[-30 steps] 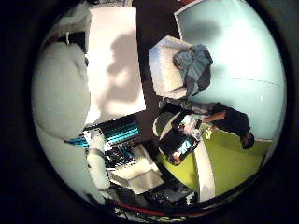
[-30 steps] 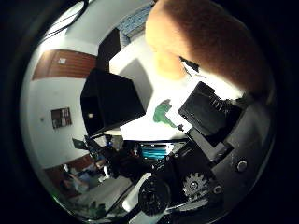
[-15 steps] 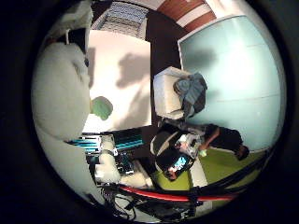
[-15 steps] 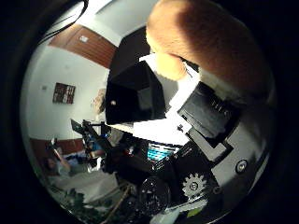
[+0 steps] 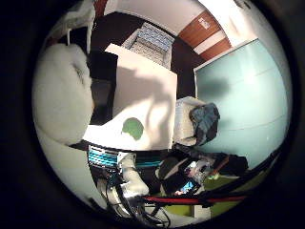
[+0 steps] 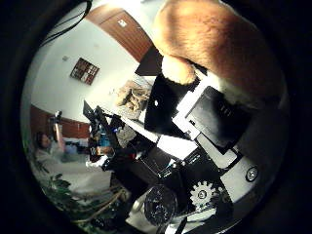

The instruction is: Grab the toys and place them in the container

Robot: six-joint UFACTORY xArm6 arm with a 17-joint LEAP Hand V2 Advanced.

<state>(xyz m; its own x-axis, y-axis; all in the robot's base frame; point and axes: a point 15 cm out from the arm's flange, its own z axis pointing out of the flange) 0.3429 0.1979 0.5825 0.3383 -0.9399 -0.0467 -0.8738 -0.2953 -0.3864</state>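
Filling much of the thumb-side palm view, an orange-brown plush toy (image 6: 219,48) sits right against the palm, with a small rounded nub of the same fur jutting from its underside. The hand (image 6: 214,122) shows here as black and white blocks and a small gear just below the toy; its parts press against the plush, so the hand appears to be holding the toy, though the curl of the fingers around it is not plainly visible. In the little-finger-side view a large white furry mass (image 5: 62,102), seemingly more of the same plush, also lies close to the palm. Beyond the toy lies a white table (image 5: 145,100). On the table, near its edge, rests a small green toy (image 5: 133,128). A black container (image 5: 102,88) stands on the table just beside the white furry mass, well apart from the green toy. Off the table's side stands a white chair (image 5: 183,119) with dark cloth (image 5: 205,121) draped over it.
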